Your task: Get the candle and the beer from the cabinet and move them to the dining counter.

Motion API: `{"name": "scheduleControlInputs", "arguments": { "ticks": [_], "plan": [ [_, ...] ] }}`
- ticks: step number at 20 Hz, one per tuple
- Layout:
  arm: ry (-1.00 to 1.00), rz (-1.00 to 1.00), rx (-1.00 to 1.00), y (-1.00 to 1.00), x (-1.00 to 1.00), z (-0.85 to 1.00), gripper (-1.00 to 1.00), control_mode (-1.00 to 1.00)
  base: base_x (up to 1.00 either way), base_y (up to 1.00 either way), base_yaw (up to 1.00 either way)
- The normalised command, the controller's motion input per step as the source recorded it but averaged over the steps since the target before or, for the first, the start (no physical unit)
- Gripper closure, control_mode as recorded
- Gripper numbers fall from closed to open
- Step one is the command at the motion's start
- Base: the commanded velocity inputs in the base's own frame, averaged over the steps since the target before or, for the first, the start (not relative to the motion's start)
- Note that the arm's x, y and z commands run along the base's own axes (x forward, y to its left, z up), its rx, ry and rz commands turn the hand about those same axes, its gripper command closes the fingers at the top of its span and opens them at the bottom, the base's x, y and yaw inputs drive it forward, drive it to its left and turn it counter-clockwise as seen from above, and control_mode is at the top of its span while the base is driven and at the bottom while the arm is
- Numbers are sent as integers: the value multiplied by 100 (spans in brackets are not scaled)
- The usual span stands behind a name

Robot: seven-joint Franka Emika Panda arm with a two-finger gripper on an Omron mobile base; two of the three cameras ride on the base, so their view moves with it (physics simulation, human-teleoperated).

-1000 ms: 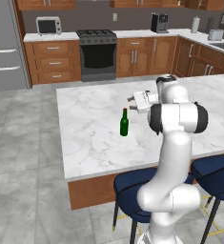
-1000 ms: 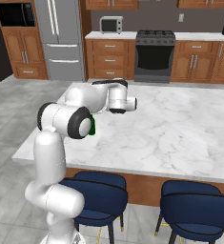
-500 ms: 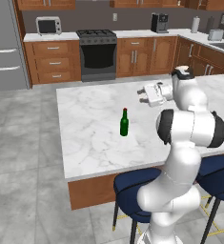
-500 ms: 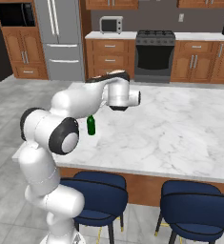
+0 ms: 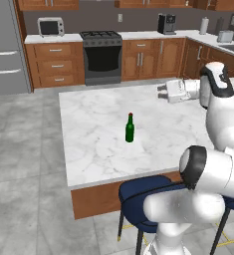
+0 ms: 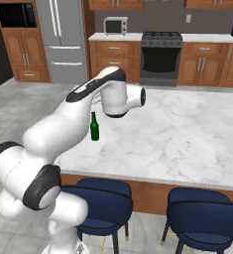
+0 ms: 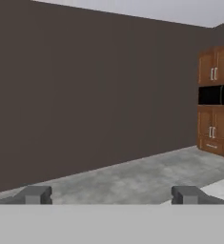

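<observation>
Beer (image 5: 130, 128) stands upright on the dining counter (image 5: 93, 144); hand view shows the claw (image 7: 110, 194) released, empty.

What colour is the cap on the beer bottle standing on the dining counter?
Red, on the dark green beer; clearest in the left base view.

Kitchen with grey tiled floor (image 5: 24, 164) and reddish-brown wooden drawer units (image 5: 54, 67) along the far wall. Black oven (image 5: 102, 60) between them, small microwave (image 5: 51, 26) on top, steel fridge (image 6: 63, 39) at left. Navy stools (image 6: 204, 218) in front.
</observation>
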Motion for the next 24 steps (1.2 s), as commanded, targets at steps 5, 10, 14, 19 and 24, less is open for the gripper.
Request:
{"name": "scheduleControlInputs", "arguments": {
  "ticks": [5, 10, 14, 19, 24],
  "plan": [
    [17, -26, 0, 0, -100, 80, -100, -100, 0, 0, 0],
    [20, -29, 0, 0, -98, 78, -100, -100, 0, 0, 0],
    [17, -32, 0, 0, -100, 57, -100, -100, 0, 0, 0],
    [11, -28, -1, 0, -100, 27, -100, -100, 0, 0, 0],
    [11, -25, -3, 0, -100, 18, -100, -100, 0, 0, 0]
  ]
}}
